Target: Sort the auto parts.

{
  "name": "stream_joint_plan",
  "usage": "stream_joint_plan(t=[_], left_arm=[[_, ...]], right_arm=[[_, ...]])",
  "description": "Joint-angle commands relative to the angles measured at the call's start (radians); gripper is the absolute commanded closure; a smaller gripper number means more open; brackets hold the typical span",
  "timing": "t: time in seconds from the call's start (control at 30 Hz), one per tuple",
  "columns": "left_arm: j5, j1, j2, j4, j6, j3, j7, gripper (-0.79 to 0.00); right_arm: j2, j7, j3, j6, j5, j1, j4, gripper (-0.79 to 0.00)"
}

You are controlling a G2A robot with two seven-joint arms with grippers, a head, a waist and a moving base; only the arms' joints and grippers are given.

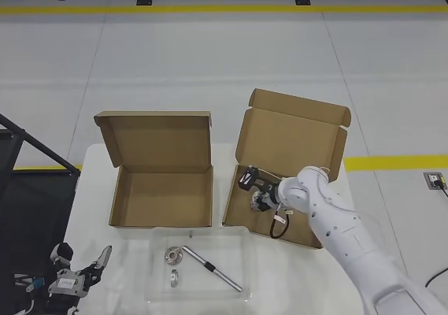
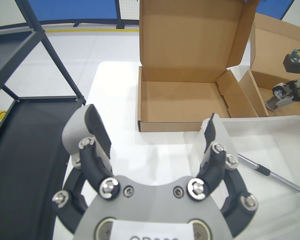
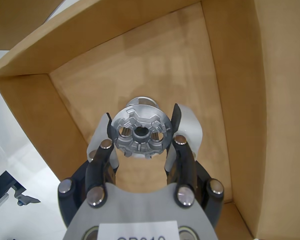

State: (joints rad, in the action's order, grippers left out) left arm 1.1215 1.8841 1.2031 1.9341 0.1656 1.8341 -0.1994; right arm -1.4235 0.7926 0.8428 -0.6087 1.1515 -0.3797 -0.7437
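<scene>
My right gripper [image 3: 141, 123] is opening around a round metal hub [image 3: 141, 132] with holes and notches, over the floor of the right cardboard box [image 3: 215, 101]. From above, that gripper [image 1: 259, 201] sits inside the right box [image 1: 243, 157]. The left cardboard box [image 1: 161, 197] stands with nothing in it. In the clear plastic tray [image 1: 231, 236] lie a metal rod [image 1: 212, 269] with a dark sleeve and two small round metal parts [image 1: 174, 254]. My left gripper [image 2: 155, 131] hangs open at the table's front left corner, holding nothing.
Both box lids stand upright at the back. A black metal rack [image 1: 11, 197] borders the table on the left. The tray [image 2: 265, 131] sits just in front of the boxes. Bare white table [image 2: 150, 148] lies between my left gripper and the left box [image 2: 180, 96].
</scene>
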Motion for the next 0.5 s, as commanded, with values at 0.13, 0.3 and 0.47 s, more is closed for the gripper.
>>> stream_joint_plan(t=[0.13, 0.3, 0.47], left_arm=[[0.0, 0.0, 0.0, 0.0, 0.0, 0.0, 0.0, -0.785], [0.0, 0.0, 0.0, 0.0, 0.0, 0.0, 0.0, -0.785], [0.0, 0.0, 0.0, 0.0, 0.0, 0.0, 0.0, -0.785]], right_arm=[[0.022, -0.027, 0.03, -0.007, 0.025, -0.037, -0.12, -0.785], [0.06, 0.033, 0.077, 0.005, 0.065, -0.178, -0.468, -0.785], [0.095, 0.184, 0.096, -0.007, 0.086, -0.38, -0.881, -0.785]])
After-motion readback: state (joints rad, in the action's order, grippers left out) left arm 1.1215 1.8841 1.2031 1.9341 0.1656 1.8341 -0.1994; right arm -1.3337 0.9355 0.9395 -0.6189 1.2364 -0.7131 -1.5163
